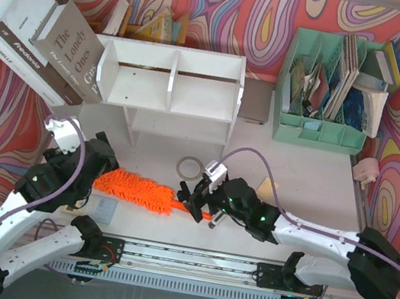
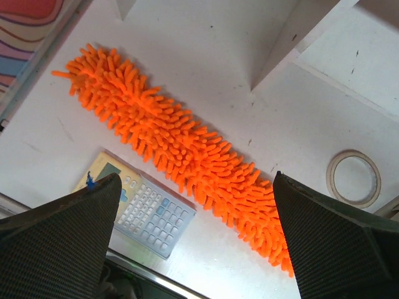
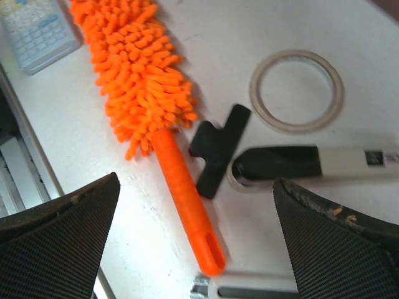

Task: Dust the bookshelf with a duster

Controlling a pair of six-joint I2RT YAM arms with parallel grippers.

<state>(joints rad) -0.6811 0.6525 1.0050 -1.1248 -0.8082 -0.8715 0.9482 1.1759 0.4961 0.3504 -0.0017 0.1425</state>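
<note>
Grippers both spread wide, nothing pinched. My right gripper (image 3: 194, 205) hangs over the orange handle (image 3: 187, 212) of the duster (image 1: 139, 189), one finger on each side of it in the wrist view; I can't tell whether they touch it. Just beside the handle: a black T-shaped piece (image 3: 215, 146) and a black-and-silver tool (image 3: 312, 163), the two touching or nearly so. A tape ring (image 3: 297, 90) lies a bit further out, apart from both.

My left gripper (image 1: 96, 166) sits over the fluffy end of the duster, fingers open to either side, the chenille head running diagonally between them in the wrist view. A calculator (image 2: 146, 212) lies flat just beside the head, on the near side.

The duster lies flat on the table (image 1: 311, 177), head toward my left arm, handle toward my right. The bookshelf (image 1: 173, 83) stands behind it toward the back of the table, near but not touching. Large books (image 1: 40, 44) lean at its left; a green file organizer (image 1: 319, 132) stands to its right.
</note>
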